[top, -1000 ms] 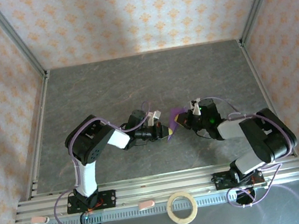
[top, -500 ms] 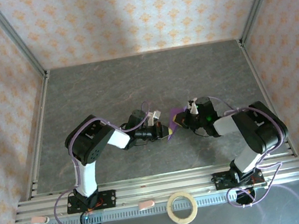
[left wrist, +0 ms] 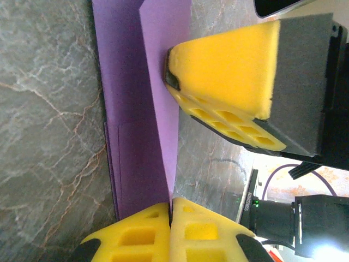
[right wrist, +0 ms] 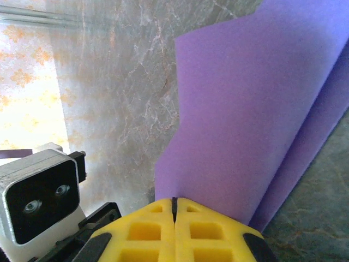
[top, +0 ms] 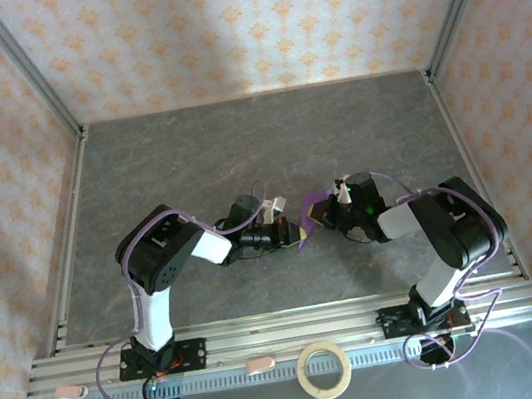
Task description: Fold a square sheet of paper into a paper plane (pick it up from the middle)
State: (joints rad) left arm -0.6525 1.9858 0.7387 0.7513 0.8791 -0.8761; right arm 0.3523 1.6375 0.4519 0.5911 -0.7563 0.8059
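The purple sheet of paper lies mid-table, folded into long layers, between my two grippers. In the left wrist view the flat layers rest on the table and a paler flap stands up from them. My left gripper is shut on that flap's lower end. The right gripper's yellow fingers meet the flap higher up. In the right wrist view the paper rises from my right gripper, which is shut on its edge. From above, the left gripper and right gripper face each other closely.
A tan tape ring lies on the near ledge between the arm bases. Aluminium rails run along the table's front and sides, and patterned walls enclose it. The left arm's camera housing sits close beside the right gripper.
The right arm's elbow and forearm have shifted a little to the left. Both grippers and the paper between them have stayed almost in place.
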